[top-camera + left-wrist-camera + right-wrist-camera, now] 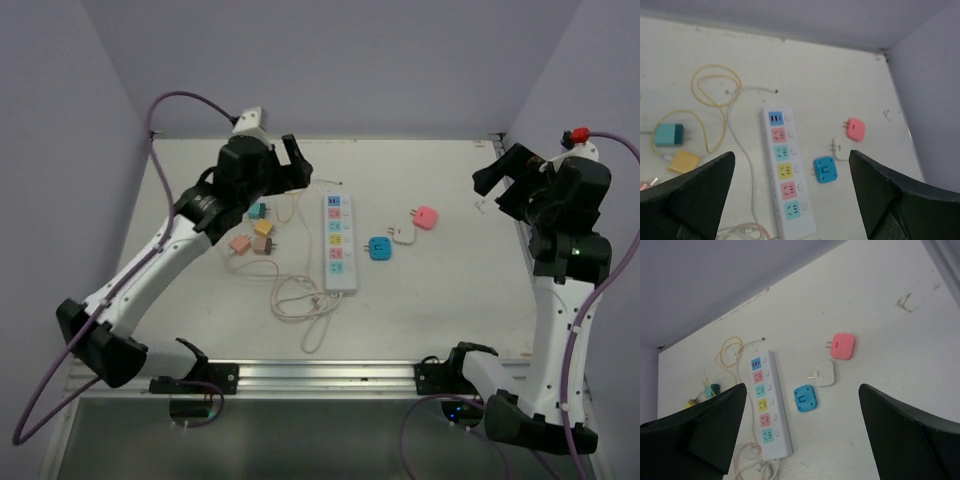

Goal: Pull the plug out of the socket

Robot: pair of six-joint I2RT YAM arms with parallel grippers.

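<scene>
The socket (340, 243) is lying lengthwise, near to far, at the middle of the counter (450, 300). To its right, three plugs (404, 235) are lying apart from it, stepping toward the far right. To its left, four plugs (262, 228) are sitting clustered, with thin cables (290, 205) looping around them. The cord (296, 299) is lying coiled by the socket's near end, toward the left. The left end effector (270, 160) is hanging behind the cluster, the right end effector (500, 176) over the counter's far right.

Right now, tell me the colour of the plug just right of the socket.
The plug is blue, clearest in the left wrist view.
</scene>
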